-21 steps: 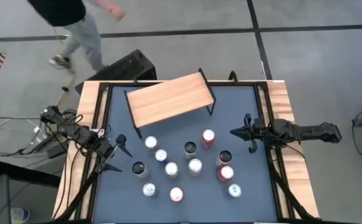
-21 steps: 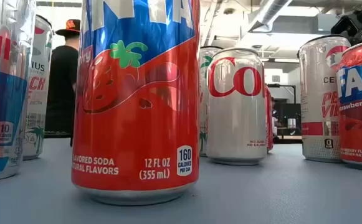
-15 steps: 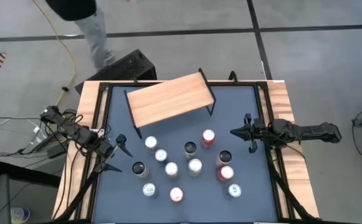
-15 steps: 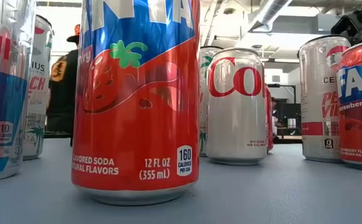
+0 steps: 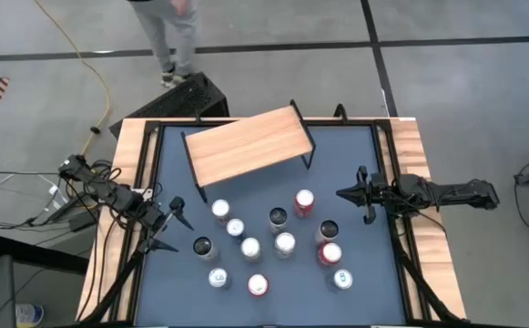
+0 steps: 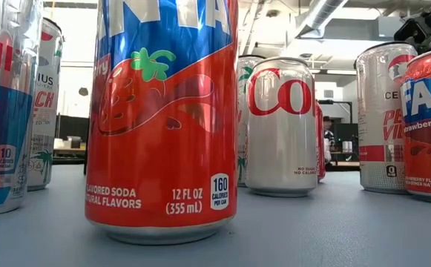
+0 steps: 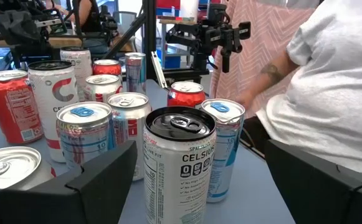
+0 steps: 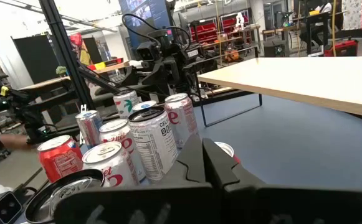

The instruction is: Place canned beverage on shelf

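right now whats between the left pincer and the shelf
In the high view, only bare dark tabletop lies between the open left pincer and the shelf. The cans stand off to the side of that stretch.

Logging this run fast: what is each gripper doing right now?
Left gripper: open, holding nothing, beside the black-topped Celsius can.
Right gripper: closed, empty, at the table's right edge.
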